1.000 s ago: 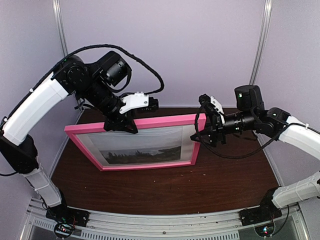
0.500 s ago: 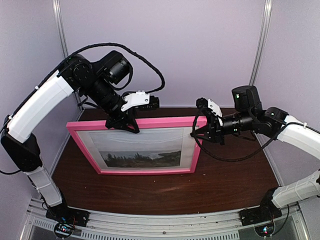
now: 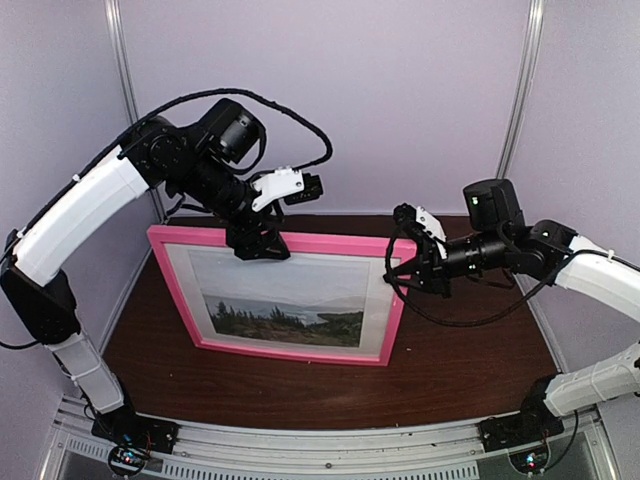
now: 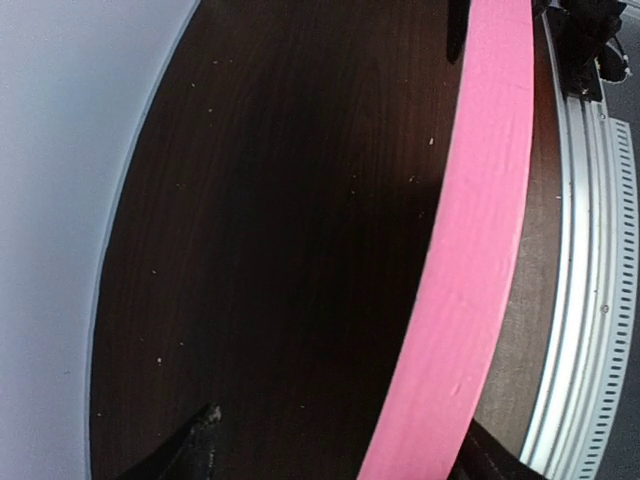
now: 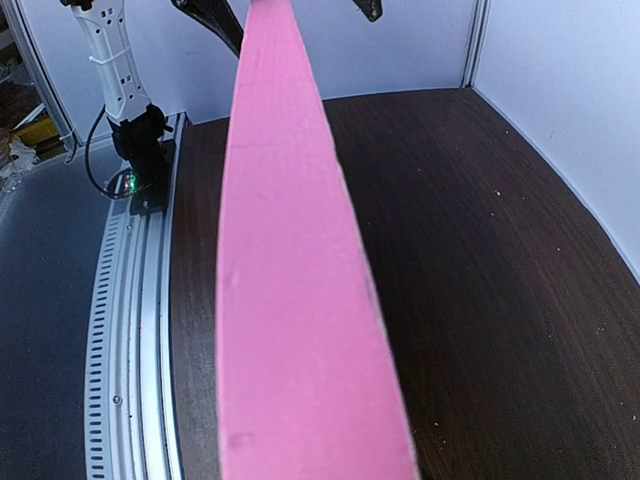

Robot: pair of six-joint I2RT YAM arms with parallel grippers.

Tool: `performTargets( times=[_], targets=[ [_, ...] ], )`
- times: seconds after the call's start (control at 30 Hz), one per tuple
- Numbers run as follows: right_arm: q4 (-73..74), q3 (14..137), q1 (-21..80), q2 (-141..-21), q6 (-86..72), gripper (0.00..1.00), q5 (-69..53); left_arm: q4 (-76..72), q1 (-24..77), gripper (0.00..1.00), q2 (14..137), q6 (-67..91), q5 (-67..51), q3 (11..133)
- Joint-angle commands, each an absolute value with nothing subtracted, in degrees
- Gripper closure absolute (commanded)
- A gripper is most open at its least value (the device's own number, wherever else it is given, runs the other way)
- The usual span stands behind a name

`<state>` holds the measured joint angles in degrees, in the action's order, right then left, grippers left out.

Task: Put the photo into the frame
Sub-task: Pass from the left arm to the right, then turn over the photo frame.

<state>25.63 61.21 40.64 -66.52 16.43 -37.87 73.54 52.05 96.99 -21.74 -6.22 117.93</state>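
Seeing dark tabletop [image 3: 470, 370] under frame [image 3: 340, 242]; frame stood on its lower rail, roughly upright, pink front toward the arm bases. Seeing white mat [image 3: 290, 268] inside frame, and photo [image 3: 285, 320] inside frame too, showing through the mat window. Reads as insertion done, now on the stand-up or handover step.

Left jaws: spread, straddling frame's top rail, gap visible on one side in the left wrist view, so not gripping.

Right jaws: look pinched on frame's right rail near its top corner. Can't see the fingers in the right wrist view, so calling that from the overhead view.

Probably leaves frame carried by that one grip plus its lower rail.

Next: lift left jaws straight up off frame's top rail without brushing it, then hold the right grip firm while setting frame down. Risk: swinging about frame's right rail, or sliding out at its lower rail.
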Motion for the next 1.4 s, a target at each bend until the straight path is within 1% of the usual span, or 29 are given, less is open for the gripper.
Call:
performTargets(
  times=[0.0, 0.13, 0.27, 0.43, 0.6, 0.77, 1.0, 1.17, 1.27, 1.37],
  targets=[
    [23.7, 61.0, 40.1, -65.4, 13.6, 1.00, -33.6, 62.5, 51.7, 0.19, 91.2, -18.7, -0.9, 113.5],
    [25.0, 62.5, 37.6, -67.0, 10.5, 1.00, -33.5, 55.0, 51.7, 0.08, 85.1, -16.8, 4.5, 108.0],
    [29.1, 66.2, 34.8, -70.7, 8.1, 1.00, -33.5, 48.7, 51.7, 0.03, 79.2, -14.4, 8.5, 102.8],
    [33.0, 71.6, 29.3, -78.0, 4.4, 1.00, -38.1, 44.9, 51.6, 0.02, 74.1, -11.8, 13.7, 96.4],
    [33.5, 75.3, 22.3, -86.7, 0.2, 1.00, -48.7, 43.4, 51.7, 0.02, 71.8, -9.2, 13.4, 91.0],
    [35.6, 80.4, 18.7, -96.2, 0.0, 1.00, -54.6, 42.9, 51.7, 0.02, 72.4, -7.0, 13.6, 87.4],
    [46.8, 92.0, 15.0, -113.1, 9.0, 1.00, -61.7, 41.9, 51.6, 0.02, 74.1, -2.4, 14.2, 83.3],
    [49.9, 97.6, 12.8, -122.5, 10.4, 1.00, -64.1, 41.1, 51.2, 0.02, 75.2, 1.5, 12.7, 80.5],
    [46.5, 98.1, 11.2, -125.7, 6.4, 0.96, -64.4, 40.7, 51.0, 0.02, 75.8, 2.5, 12.3, 79.2],
    [43.4, 97.9, 9.7, -128.3, 2.6, 0.91, -64.3, 40.1, 50.9, 0.02, 76.6, 3.0, 11.7, 78.3]
  ],
)
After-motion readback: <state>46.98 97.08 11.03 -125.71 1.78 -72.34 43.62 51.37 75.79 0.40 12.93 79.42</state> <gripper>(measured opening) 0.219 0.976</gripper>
